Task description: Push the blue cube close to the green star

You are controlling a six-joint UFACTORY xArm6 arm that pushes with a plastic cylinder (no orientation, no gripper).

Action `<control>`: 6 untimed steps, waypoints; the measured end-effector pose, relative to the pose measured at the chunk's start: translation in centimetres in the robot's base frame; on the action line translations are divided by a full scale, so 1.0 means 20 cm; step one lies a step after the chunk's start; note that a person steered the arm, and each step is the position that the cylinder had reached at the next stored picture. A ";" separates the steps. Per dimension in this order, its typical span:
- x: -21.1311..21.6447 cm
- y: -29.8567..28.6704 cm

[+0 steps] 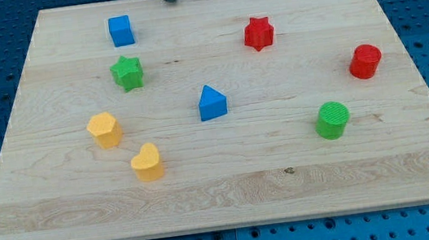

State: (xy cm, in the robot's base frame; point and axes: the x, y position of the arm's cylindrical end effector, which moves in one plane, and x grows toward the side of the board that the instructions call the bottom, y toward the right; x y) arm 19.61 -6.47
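The blue cube (121,31) sits near the view's top left of the wooden board (223,193). The green star (127,72) lies just below it, a short gap apart. My tip (172,0) is the lower end of the dark rod at the view's top edge. It is to the right of the blue cube and a little above it, not touching any block.
A blue triangular block (212,103) lies mid-board. A red star (258,33) and a red cylinder (365,61) are at the right. A green cylinder (332,119) is lower right. A yellow hexagonal block (104,130) and a yellow heart (148,162) are lower left.
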 end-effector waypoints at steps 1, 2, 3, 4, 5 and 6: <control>0.00 -0.09; 0.00 -0.18; 0.00 -0.27; 0.00 -0.36; 0.01 -0.43; 0.05 -0.50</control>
State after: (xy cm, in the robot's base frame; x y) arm 20.52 -16.38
